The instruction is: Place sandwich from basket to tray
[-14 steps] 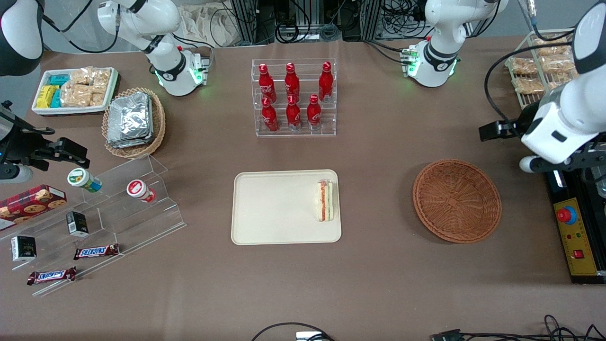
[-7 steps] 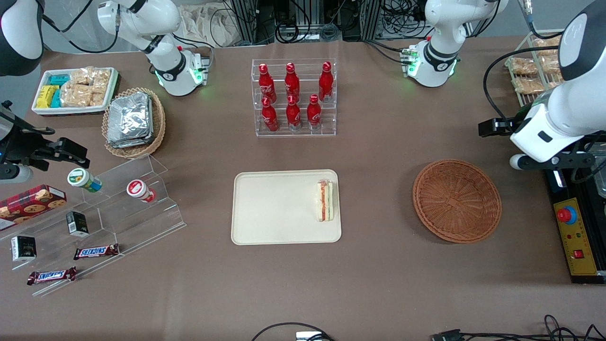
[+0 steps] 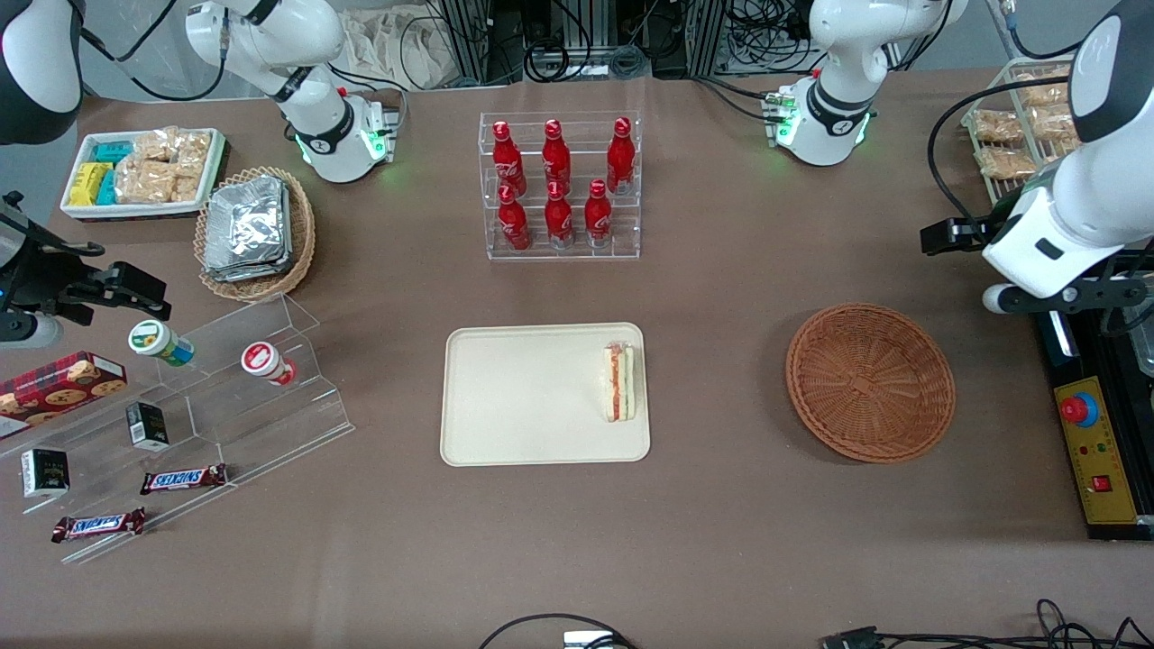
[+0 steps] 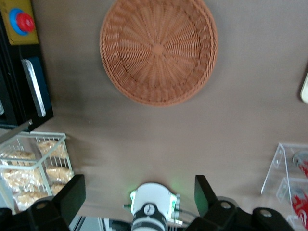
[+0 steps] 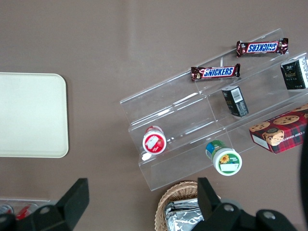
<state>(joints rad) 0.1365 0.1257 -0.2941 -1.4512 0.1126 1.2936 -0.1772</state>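
Sandwich [image 3: 618, 382] lies on tray [image 3: 523, 397]; basket [image 3: 870, 381] empty. Tool [image 4: 139, 196] spread, holding nothing, high above bench near basket. Advice: park clear, leaving sandwich undisturbed.

You're looking at a robotics lab staged as a snack shop — arm bases [image 3: 338, 144] bolted to the worktop [image 3: 721, 541], an emergency-stop box [image 3: 1095, 451], cola bottles [image 3: 559, 180] racked, cable tangles [image 3: 577, 36].

table [image 3: 721, 541]: brown cloth | tray [image 3: 523, 397], basket [image 3: 870, 381], bottle rack [image 3: 561, 185], clear stepped shelf [image 3: 207, 406] directly on it | gripper [image 4: 139, 195] fingers spread, raised above table, basket nearest them
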